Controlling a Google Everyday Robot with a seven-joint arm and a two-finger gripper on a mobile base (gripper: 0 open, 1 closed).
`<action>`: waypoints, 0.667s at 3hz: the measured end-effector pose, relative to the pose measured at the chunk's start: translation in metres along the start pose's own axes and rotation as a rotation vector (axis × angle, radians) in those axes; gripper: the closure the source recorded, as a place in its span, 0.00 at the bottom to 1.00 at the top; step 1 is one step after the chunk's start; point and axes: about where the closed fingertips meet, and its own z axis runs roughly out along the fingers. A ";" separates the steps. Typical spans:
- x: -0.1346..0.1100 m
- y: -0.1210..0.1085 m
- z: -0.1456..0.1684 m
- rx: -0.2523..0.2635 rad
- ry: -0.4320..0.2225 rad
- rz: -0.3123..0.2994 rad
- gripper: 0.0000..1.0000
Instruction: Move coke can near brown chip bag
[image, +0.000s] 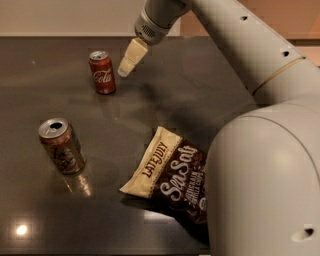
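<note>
The coke can (102, 73) is red with white script and a silver top. It stands upright on the dark table (210, 95) at the back left. My gripper (125, 69) hangs just to the right of the can's upper part, a small gap away, and holds nothing that I can see. The brown chip bag (167, 179) lies flat at the front middle, well in front of and to the right of the can. My arm hides the bag's right part.
A brownish-orange can (62, 146) with dark markings stands upright at the front left. My large pale arm (260, 150) fills the right side of the view. The table's far edge meets a light wall (65, 17).
</note>
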 end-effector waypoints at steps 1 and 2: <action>-0.019 0.004 0.025 -0.043 -0.023 0.027 0.00; -0.041 0.018 0.043 -0.093 -0.052 0.027 0.00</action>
